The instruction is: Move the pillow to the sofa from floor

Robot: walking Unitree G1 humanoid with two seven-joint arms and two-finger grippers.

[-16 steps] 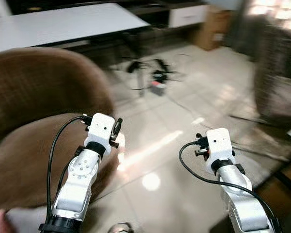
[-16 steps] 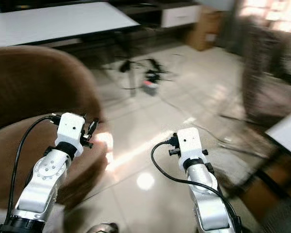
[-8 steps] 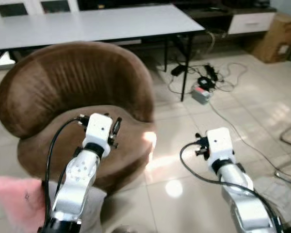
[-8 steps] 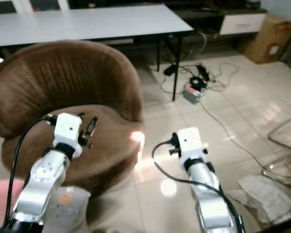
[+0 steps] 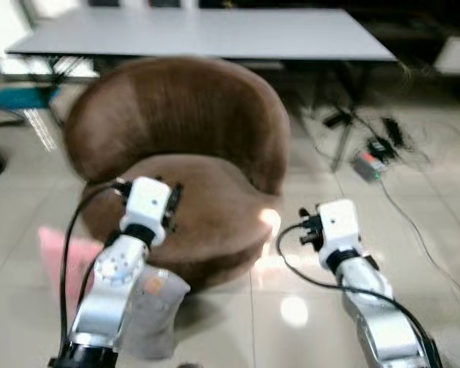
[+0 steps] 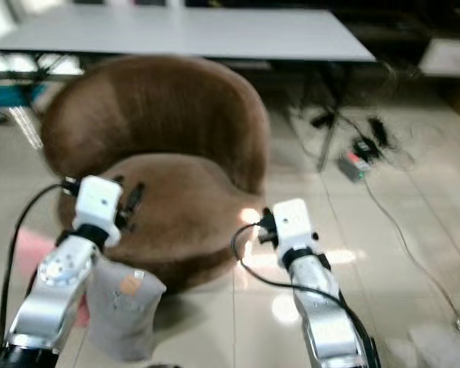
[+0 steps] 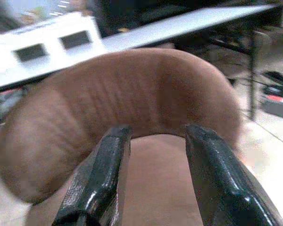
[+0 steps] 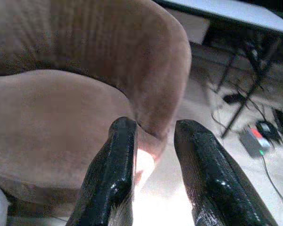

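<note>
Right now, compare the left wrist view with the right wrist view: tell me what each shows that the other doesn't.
Left wrist view: the open left hand frames the brown sofa chair backrest, with white cabinets behind. Right wrist view: the open right hand points past the chair's right edge at sunlit floor tiles, a power strip and cables. Both share the chair's seat and the white table.

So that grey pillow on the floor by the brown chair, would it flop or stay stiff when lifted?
The grey pillow looks soft: it slumps against the brown chair, so it would probably sag. It likely weighs little for its bulk. The cloth cover probably won't slip from black fingers.
</note>
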